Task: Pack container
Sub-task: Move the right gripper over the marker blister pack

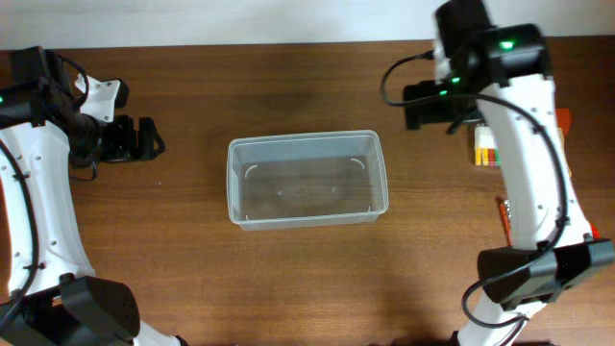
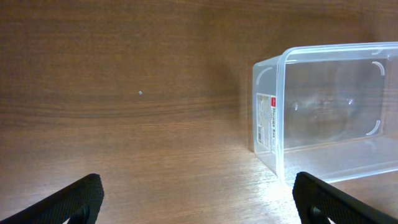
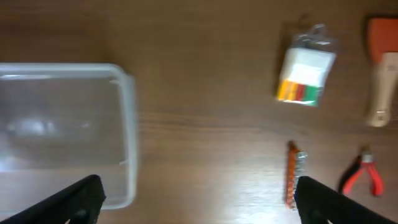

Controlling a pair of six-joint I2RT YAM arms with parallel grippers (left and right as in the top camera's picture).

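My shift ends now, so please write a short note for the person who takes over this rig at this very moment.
Left gripper: open, empty, over bare table left of the container.
Right gripper: open, empty, between the container and the small items.
Container: upright at mid-table, nothing inside.
Lying to its right: packet with coloured contents, red-handled pliers, thin orange piece, orange-headed tool.
Done: nothing packed yet.
To do: probably pick up each item and place it in the container.
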